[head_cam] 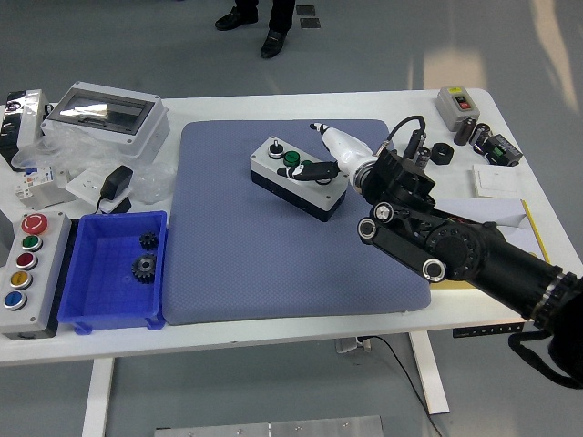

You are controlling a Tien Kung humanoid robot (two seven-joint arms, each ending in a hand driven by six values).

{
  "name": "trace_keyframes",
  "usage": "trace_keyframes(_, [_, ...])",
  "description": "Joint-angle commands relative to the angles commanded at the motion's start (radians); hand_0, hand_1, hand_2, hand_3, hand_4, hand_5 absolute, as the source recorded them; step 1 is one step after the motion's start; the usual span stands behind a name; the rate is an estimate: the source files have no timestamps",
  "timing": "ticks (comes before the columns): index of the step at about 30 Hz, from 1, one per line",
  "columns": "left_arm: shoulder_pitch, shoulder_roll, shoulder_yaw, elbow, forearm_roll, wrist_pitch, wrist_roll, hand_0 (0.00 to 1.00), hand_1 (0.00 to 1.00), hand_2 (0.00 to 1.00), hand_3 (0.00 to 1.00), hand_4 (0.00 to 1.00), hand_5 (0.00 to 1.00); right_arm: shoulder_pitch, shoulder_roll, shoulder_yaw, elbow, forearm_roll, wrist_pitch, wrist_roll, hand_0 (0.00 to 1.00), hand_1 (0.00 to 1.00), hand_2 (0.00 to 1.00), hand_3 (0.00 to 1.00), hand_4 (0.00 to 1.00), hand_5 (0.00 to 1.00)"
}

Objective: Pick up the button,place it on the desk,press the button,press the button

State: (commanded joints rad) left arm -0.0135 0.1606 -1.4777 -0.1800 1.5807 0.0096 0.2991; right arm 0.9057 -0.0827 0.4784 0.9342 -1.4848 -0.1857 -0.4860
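My right hand (321,160) hovered over the button box (299,178), 1 dark finger (312,170) extended onto its lid near the green buttons, grasping nothing. The box lay on the blue mat (273,246), mid-worktop (364,102). Risk, as I judged it: an off-centre push could strike the neighbouring button or skid the box across the soft mat.

mat (273,264) – matt blue cloth | bin (86,300) – glossy blue plastic
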Motion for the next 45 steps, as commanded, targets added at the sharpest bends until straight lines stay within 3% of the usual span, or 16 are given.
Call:
trace_keyframes(11, [-0.002,0.001,-0.001,0.000,0.004,-0.001,0.003,0.623,0.561,0.538,0.580,0.491,0.198,0.032,0.041,-0.122,-0.080,0.048,-0.029,0.001,0.998,0.998,0.998,0.998,0.998,0.605])
trace_keyframes(22, [0.000,-0.001,0.002,0.000,0.006,-0.003,0.003,0.623,0.561,0.538,0.580,0.490,0.198,0.031,0.082,-0.172,-0.164,0.076,-0.046,0.003,0.998,0.984,0.998,0.998,0.998,0.610])
trace_keyframes(36, [0.001,-0.002,-0.001,0.000,0.017,-0.007,0.002,0.623,0.562,0.539,0.580,0.489,0.198,0.022,0.083,-0.197,-0.205,0.064,-0.099,0.007,0.980,0.961,0.998,0.998,0.998,0.611])
trace_keyframes(37, [0.001,-0.002,-0.001,0.000,0.017,-0.007,0.002,0.623,0.562,0.539,0.579,0.489,0.198,0.022,0.083,-0.201,-0.205,0.061,-0.101,0.006,0.927,0.921,0.991,0.998,0.998,0.612])
trace_keyframes(42, [0.000,-0.003,0.001,0.000,0.015,-0.008,-0.001,0.623,0.562,0.539,0.579,0.489,0.198,0.019,0.083,-0.226,-0.205,0.048,-0.111,0.000,0.927,0.921,0.991,0.998,0.998,0.612])
trace_keyframes(43, [0.000,-0.003,0.001,0.000,0.015,-0.008,-0.001,0.623,0.563,0.539,0.580,0.488,0.198,0.019,0.083,-0.232,-0.206,0.047,-0.112,-0.001,0.813,0.830,0.901,0.998,0.998,0.603])
trace_keyframes(45, [0.000,-0.002,0.002,0.000,0.013,-0.008,-0.003,0.623,0.563,0.539,0.580,0.488,0.198,0.017,0.083,-0.243,-0.208,0.042,-0.116,-0.004,0.813,0.830,0.901,0.998,0.998,0.603])
